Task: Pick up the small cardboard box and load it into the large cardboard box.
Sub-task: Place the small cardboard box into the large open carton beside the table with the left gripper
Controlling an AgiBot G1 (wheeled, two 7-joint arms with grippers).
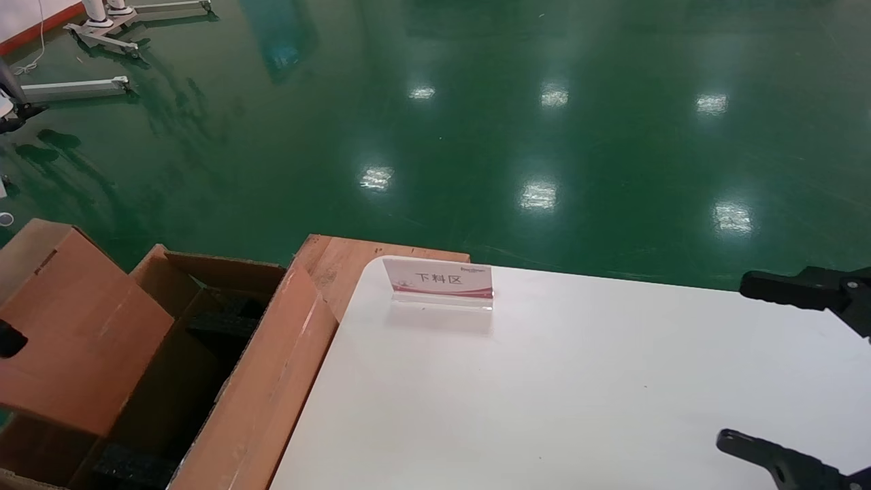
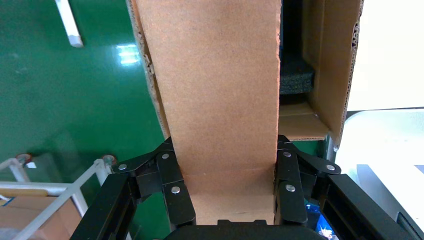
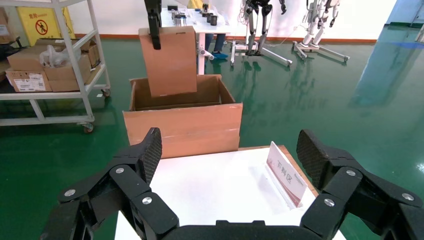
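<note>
Head view: small cardboard box [image 1: 68, 333] hanging tilted above the large cardboard box [image 1: 258, 381], standing beside the white surface's [image 1: 578, 395] left edge; right gripper [image 1: 782, 371] idling, spread wide, over the right edge.

Left wrist view: left gripper [image 2: 227, 187] clamping the small cardboard box [image 2: 220, 95] between both fingers.

Right wrist view: gaping right gripper [image 3: 230, 152] holding nothing, facing the sign [image 3: 286, 172].
</note>
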